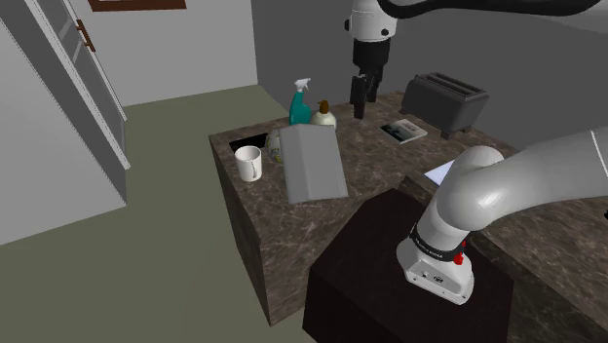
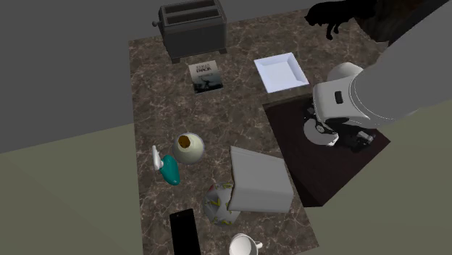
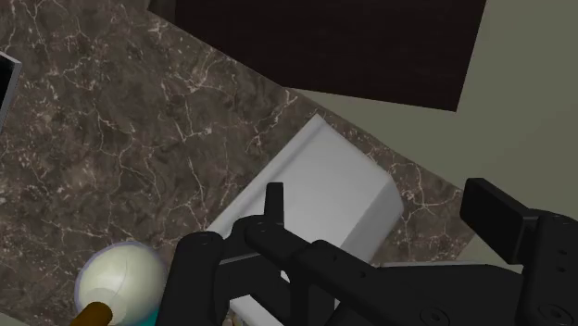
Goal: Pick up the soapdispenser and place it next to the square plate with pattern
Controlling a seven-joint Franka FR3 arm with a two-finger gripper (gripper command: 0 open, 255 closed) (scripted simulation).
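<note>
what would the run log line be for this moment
phase: pre-grasp | gripper: open, empty, above counter | soap dispenser: upright on counter, not grasped

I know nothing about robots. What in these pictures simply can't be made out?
Patterned plate: second exterior view, partly hidden by the grey box; its pattern is unclear.
Mug: same view, cut off by the bottom edge.
White plate: shoulder view, partly behind the arm.
Soap dispenser: wrist view, cut by the bottom edge.
Book cover: second exterior view, print too small to read.
</note>
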